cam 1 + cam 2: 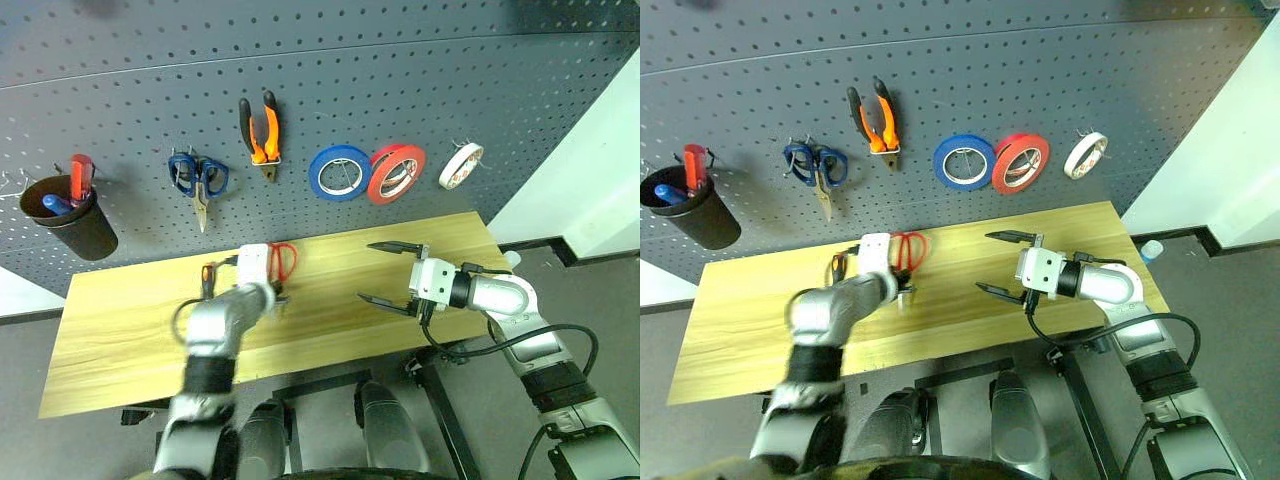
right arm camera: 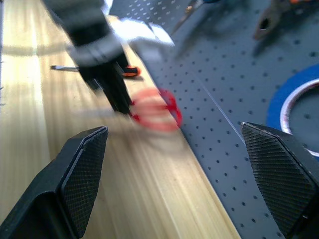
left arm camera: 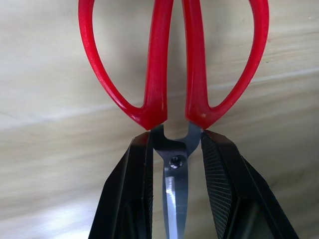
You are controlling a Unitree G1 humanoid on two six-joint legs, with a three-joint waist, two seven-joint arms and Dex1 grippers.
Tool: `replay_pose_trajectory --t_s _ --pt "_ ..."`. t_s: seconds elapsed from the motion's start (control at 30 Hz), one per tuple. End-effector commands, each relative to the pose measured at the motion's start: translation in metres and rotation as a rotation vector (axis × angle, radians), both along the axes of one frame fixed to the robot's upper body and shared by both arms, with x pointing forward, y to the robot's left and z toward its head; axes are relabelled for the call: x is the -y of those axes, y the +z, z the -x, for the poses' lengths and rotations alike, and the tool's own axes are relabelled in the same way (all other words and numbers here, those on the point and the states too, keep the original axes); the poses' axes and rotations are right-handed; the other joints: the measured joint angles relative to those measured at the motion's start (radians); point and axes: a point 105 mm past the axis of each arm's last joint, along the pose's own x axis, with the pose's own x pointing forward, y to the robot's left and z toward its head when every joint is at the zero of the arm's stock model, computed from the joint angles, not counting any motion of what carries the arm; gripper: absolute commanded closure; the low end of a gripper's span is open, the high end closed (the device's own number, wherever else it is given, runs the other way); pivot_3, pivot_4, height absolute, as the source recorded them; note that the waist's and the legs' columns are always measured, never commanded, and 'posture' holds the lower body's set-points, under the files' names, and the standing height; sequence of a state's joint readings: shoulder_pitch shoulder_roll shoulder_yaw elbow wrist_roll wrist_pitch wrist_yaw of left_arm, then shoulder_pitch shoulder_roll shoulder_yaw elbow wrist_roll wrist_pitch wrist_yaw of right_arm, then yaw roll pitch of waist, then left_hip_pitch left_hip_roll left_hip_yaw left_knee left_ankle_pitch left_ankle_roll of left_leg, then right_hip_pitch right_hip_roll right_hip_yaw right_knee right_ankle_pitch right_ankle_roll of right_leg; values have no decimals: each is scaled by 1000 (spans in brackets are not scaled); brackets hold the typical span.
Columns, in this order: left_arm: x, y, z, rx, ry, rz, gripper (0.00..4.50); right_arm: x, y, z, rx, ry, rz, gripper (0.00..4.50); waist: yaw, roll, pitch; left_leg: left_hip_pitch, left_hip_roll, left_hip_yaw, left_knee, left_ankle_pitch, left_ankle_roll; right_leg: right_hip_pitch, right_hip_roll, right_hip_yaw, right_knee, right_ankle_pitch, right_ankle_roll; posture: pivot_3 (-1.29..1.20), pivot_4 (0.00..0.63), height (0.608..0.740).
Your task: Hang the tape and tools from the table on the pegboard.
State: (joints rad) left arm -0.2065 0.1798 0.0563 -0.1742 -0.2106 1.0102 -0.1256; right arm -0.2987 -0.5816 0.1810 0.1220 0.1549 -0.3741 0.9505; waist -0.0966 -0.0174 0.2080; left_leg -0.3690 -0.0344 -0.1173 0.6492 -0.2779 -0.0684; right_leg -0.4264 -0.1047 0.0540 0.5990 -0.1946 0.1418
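Pegboard [image 1: 420,80] already carries tape [image 1: 461,165] and pliers [image 1: 260,135]; left jaws clamp red-handled scissors [image 3: 172,64], screwdriver [image 1: 208,280] remains mid-left on surface [image 1: 110,350], right jaws apart.

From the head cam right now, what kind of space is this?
Probably a workshop tool station: a dark pegboard with hooks holding pliers, blue-handled scissors and tape rolls, above a light wooden table.

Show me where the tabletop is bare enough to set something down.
Bare: the table at its left end, left of the screwdriver, and the front strip between both grippers. Crowded: around the left gripper shut on the red-handled scissors, and by the open right gripper.
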Motion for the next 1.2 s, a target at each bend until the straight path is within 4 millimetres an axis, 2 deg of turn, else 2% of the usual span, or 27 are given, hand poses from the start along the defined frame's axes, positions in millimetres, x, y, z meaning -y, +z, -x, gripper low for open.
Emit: replay_pose_trajectory --t_s 0.03,0.13,0.27,0.4,0.53,0.67,0.73,1.2 --pt "-14 26 21 207 -105 -27 3448 -11 29 1 56 30 -132 0 1 1 -1 0 0 0 0 0 0 0 0 0 0 0 0 -102 124 740" --pt "-45 37 45 361 -130 -69 3448 -21 56 12 18 117 -304 0 5 1 -2 0 0 0 1 0 0 1 0 1 -1 1 -1 -80 121 740" --pt "-71 60 61 543 -69 57 3448 -30 82 27 -106 239 -448 0 34 0 -5 0 0 1 2 0 0 1 0 1 -1 0 -7 -63 117 740" --pt "-86 99 61 752 -11 197 3448 -35 91 33 -151 292 -465 0 56 -3 -15 0 0 0 4 0 0 4 0 0 -2 1 -8 -51 107 740" --pt "-102 122 50 853 44 151 3448 -35 95 30 -144 294 -458 0 54 -6 -23 2 0 0 5 0 0 6 0 -1 -2 1 -8 -50 100 740" --pt "-100 139 38 919 24 138 3448 -36 95 28 -133 291 -452 0 52 -7 -26 9 0 0 3 0 0 12 1 0 -3 2 -6 -53 90 740" --pt "-101 139 29 921 29 135 3448 -36 95 27 -124 288 -448 0 51 -7 -30 15 1 0 1 0 0 17 1 -1 -4 1 -7 -57 87 740" --pt "-80 120 -14 864 -60 26 3448 -32 91 25 -108 248 -431 0 50 -7 -44 15 1 0 2 0 0 17 1 -1 -4 2 -5 -82 71 740"
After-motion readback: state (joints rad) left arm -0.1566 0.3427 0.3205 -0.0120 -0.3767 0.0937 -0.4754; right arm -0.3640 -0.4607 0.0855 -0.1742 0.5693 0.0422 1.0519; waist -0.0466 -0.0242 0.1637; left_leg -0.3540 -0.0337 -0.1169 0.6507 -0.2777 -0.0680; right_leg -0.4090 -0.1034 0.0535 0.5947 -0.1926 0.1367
